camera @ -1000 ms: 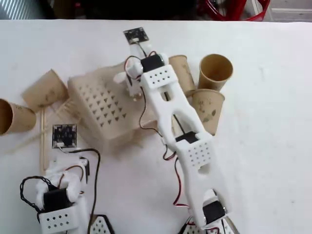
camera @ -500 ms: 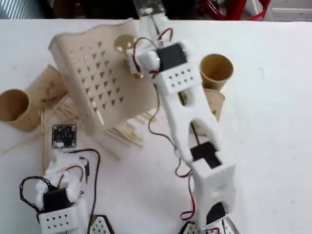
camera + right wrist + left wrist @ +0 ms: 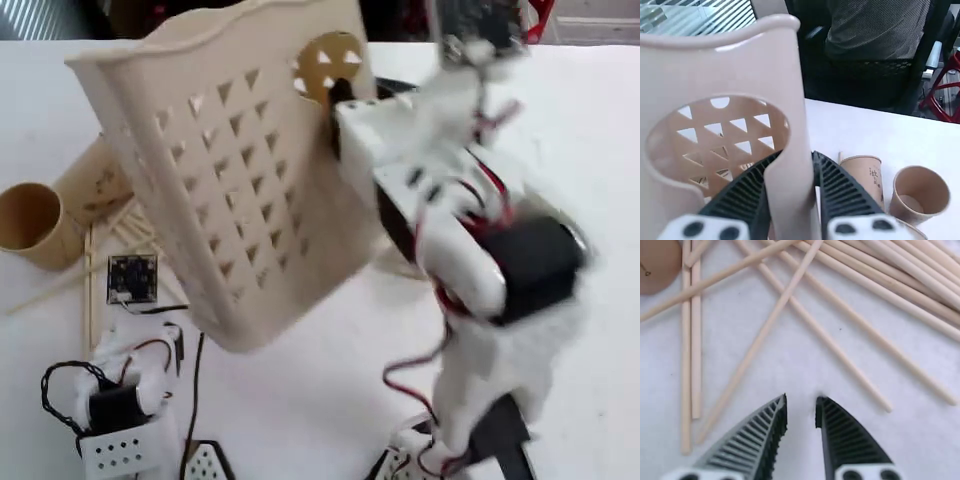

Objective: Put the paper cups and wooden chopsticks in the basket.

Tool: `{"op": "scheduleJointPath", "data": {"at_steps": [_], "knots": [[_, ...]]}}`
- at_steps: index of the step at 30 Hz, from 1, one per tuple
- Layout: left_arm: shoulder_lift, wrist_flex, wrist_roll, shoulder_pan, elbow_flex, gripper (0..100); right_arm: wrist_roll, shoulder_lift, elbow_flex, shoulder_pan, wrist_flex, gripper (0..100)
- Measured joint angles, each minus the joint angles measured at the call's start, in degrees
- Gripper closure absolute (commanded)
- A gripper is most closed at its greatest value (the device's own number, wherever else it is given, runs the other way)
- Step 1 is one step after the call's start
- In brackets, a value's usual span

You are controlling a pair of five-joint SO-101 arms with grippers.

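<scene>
On the white tabletop (image 3: 600, 150), wooden chopsticks (image 3: 865, 325) lie scattered and crossed near the left edge. Two paper cups (image 3: 30, 220) sit by that edge, one mouth-up, the other on its side just beyond it. Three more cups (image 3: 917, 195) stand side by side past the basket, toward the far edge. Behind the far edge: a dark mesh chair back (image 3: 875, 30) and window blinds (image 3: 695, 15).

The right gripper (image 3: 792, 157) has both jaws clamped on the basket (image 3: 230, 180) wall, right beside the oval handle cut-out. The basket hangs tilted, off the tabletop and over the chopsticks.

The left gripper (image 3: 801, 405) is parted by a narrow gap and holds nothing. Its tips point at bare tabletop just short of the nearest chopstick. Contact with the surface: cannot tell.
</scene>
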Motion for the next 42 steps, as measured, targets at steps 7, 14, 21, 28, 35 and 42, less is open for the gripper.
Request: {"op": "scheduleJointPath", "data": {"at_steps": [7, 14, 21, 28, 35, 42], "knots": [[0.00, 0.00, 0.00, 0.00, 0.00, 89, 4.48, -13.27, 28.66, 2.81, -8.09, 98.2], [0.00, 0.00, 0.00, 0.00, 0.00, 89, 6.24, -38.86, 75.96, 3.78, -36.04, 98.2], [0.00, 0.00, 0.00, 0.00, 0.00, 89, 6.42, -58.46, 121.32, 4.57, -66.73, 98.2], [0.00, 0.00, 0.00, 0.00, 0.00, 89, 6.42, -76.31, 144.88, 5.01, -79.91, 98.1], [0.00, 0.00, 0.00, 0.00, 0.00, 89, 6.42, -86.15, 145.49, 6.95, -65.49, 98.1], [0.00, 0.00, 0.00, 0.00, 0.00, 89, 6.42, -88.35, 145.49, 7.38, -60.31, 79.7]]}}
